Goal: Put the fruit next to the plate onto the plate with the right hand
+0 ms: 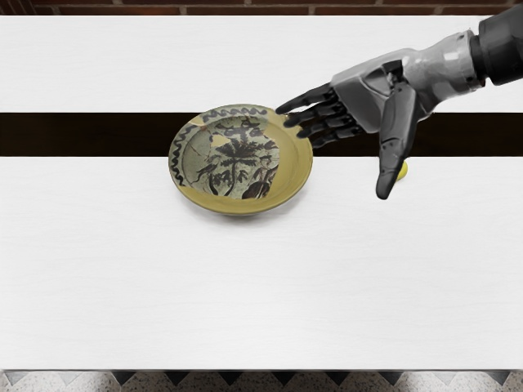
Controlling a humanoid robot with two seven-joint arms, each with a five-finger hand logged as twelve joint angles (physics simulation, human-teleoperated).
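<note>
**Fruit waits beside the plate, hand not yet closed**

Fruit shows only as a small yellow sliver on the white table, to the right of the plate and apart from its rim. Most of it is hidden behind the thumb of the right hand, so its kind cannot be told. The thumb points down just in front of it; whether it touches the fruit is unclear from this angle.

The right hand is released, grasping nothing: its four fingers stretch out leftward, their tips over the far right edge of the plate's rim. The arm comes in from the upper right. The plate, ochre with a dark painted figure, holds nothing. A dark band crosses the table behind it. The left arm is out of view.

By my reading, the step in hand is the reach, with the grasp not begun. The next move calls for bringing the fingers back around the fruit opposite the thumb and closing gently, since so small a round thing could roll away, then lifting it across to the plate.
</note>
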